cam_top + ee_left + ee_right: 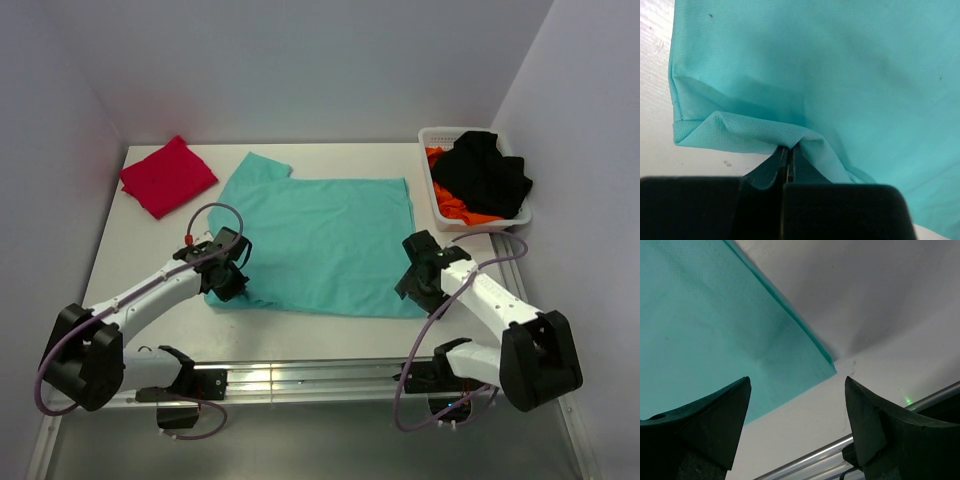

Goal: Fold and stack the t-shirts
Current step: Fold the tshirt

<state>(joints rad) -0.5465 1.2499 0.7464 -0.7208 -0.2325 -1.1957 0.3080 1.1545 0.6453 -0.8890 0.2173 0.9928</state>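
Note:
A teal-green t-shirt (320, 240) lies spread flat in the middle of the table, one sleeve at its far left. My left gripper (232, 285) is at its near left corner, shut on a pinch of the teal cloth (790, 137), which bunches up at the fingertips. My right gripper (410, 285) is open and empty, hovering just above the shirt's near right corner (827, 367). A crimson-red t-shirt (167, 175) lies folded at the far left of the table.
A white basket (437, 195) at the far right holds black (485, 170) and orange (455, 205) cloth. A metal rail (300, 375) runs along the table's near edge, close behind both grippers.

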